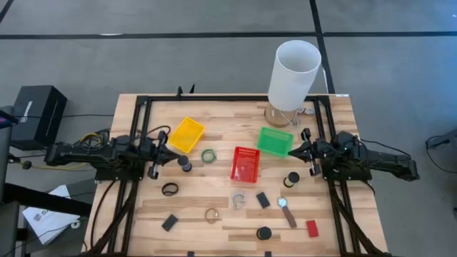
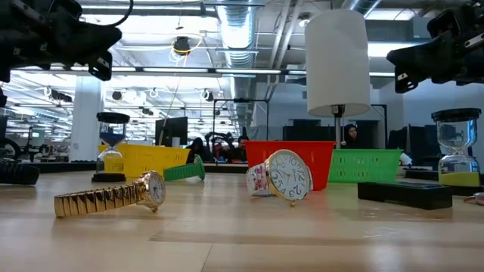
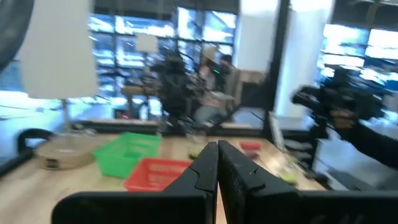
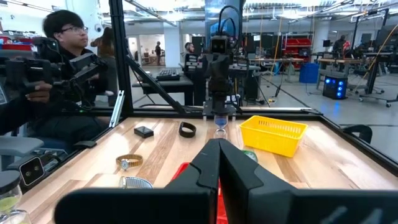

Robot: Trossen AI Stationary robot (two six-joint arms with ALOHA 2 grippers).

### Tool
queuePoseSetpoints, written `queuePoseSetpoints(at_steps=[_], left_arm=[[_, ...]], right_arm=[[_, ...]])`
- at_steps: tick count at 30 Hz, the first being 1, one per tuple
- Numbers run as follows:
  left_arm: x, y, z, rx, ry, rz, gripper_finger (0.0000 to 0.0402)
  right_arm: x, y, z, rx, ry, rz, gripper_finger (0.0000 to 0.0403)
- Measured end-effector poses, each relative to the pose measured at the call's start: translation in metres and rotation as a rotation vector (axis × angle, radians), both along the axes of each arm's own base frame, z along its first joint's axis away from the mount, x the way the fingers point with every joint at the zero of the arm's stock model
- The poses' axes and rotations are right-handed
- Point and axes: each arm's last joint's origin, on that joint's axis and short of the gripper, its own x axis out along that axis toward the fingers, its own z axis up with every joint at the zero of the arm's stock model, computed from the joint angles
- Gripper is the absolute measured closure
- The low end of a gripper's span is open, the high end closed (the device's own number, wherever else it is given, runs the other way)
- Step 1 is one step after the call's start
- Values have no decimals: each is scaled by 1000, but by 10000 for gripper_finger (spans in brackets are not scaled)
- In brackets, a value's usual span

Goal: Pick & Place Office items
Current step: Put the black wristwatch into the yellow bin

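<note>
The office items lie scattered on the wooden table (image 1: 214, 114): a green ring (image 1: 208, 155), a black ring (image 1: 169, 189), a gold-banded watch (image 2: 110, 196), a white-faced watch (image 2: 287, 176), a brown-strapped watch (image 1: 287, 211), flat black rectangles (image 1: 169, 223) (image 1: 263, 200), a red block (image 1: 311, 228) and small hourglasses (image 1: 186, 165) (image 1: 292, 178). My left gripper (image 1: 173, 155) hovers shut at the table's left side, near the yellow basket (image 1: 187, 133). My right gripper (image 1: 295, 151) hovers shut at the right side, beside the green basket (image 1: 275, 140). Neither holds anything.
A red basket (image 1: 245, 163) stands in the middle between the yellow and green ones. A tall white cylinder (image 1: 293, 73) rises at the far edge on a round base. A black frame (image 1: 143, 135) borders the table. A person (image 4: 65, 68) sits beyond the left side.
</note>
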Motion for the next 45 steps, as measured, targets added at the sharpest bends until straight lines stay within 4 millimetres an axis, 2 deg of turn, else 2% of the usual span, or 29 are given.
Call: queuePoseSetpoints(at_steps=[3,6,10,13,16,23,32,37,40,45], left_arm=[[-1,0,3,-4,-35,16,401],[-2,0,9,20,-99,21,401],[-4,0,20,64,-217,32,401],[-5,-1,26,69,-281,7,400],[-3,-2,28,77,-308,-11,394],[4,-2,36,130,-379,9,356],[41,-3,66,131,-281,2,307],[68,-4,77,135,-155,-24,292],[83,-8,84,135,-15,-58,288],[99,-21,107,142,230,-74,288]], right_arm=[[-1,-2,7,-93,-79,-75,401],[-4,-5,21,-147,-224,-230,401],[-12,-11,38,-103,-401,-493,401],[-16,-13,42,-130,-435,-606,401],[-16,-13,43,-141,-445,-598,401],[-7,-11,40,-67,-412,-426,401],[8,-12,41,-41,-297,-357,401],[16,-13,38,-40,-251,-356,401],[18,-13,37,-40,-241,-356,401],[18,-14,37,-40,-241,-357,401]])
